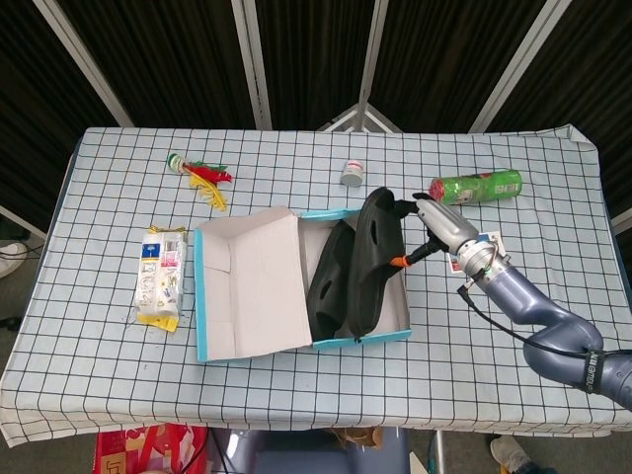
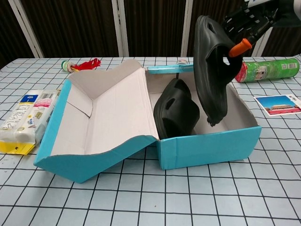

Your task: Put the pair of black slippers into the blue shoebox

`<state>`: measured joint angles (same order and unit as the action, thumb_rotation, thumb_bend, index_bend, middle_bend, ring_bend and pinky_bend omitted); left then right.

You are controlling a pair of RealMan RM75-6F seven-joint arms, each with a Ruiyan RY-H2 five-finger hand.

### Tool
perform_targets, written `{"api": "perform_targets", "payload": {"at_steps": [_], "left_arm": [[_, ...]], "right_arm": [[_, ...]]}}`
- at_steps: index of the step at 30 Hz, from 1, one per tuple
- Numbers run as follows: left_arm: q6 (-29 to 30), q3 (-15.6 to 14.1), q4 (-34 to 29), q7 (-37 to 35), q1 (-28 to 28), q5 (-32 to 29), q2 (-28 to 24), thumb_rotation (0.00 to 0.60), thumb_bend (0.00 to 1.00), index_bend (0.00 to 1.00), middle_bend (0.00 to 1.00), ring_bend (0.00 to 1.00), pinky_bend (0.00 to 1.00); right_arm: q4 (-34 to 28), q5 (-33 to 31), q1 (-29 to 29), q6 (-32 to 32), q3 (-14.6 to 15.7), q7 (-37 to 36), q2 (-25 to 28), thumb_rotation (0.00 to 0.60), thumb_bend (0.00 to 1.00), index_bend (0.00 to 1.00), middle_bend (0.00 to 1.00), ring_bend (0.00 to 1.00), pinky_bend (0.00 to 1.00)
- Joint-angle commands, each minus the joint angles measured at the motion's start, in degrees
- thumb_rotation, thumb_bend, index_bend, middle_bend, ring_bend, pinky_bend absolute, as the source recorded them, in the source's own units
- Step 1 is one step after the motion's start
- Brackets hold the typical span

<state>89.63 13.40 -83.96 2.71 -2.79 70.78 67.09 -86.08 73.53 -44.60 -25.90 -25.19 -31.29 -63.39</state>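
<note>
Robot hand (image 1: 434, 223) grips slipper (image 1: 373, 259) above shoebox (image 1: 395, 334).

Your right hand (image 2: 251, 21) grips one black slipper (image 2: 212, 66) hanging heel-down over the blue shoebox (image 2: 207, 146) — its mate (image 2: 176, 110) already leans inside, against the box's left wall.

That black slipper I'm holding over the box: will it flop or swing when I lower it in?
Probably fairly stiff: the held slipper hangs from the right hand gripping its top end, yet keeps its shape. It looks like light moulded foam, so it may swing a little. Its heel hangs over the blue shoebox beside the other slipper; it may tip against that one.
</note>
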Motion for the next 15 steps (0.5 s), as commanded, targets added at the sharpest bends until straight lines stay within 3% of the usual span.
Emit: {"api": "perform_targets", "payload": {"at_steps": [1,15], "left_arm": [[-0.1,0.0,0.0,0.4,-0.1,-0.1,0.1,0.600,0.25,0.10,0.00,0.02,0.10],[0.3,0.1,0.0,1.4,-0.1,-0.2,0.3,0.600,0.25,0.10,0.00,0.02,0.10]], "right_arm": [[3.8,5.9,0.8,-3.6,0.6,-5.8,-2.8,0.600,0.58,0.62,0.51,0.29,0.00],[11.9,16.1,-0.9,-11.9,8.2,-18.4,-6.8,0.600,0.58,0.62,0.51,0.29,0.00]]}}
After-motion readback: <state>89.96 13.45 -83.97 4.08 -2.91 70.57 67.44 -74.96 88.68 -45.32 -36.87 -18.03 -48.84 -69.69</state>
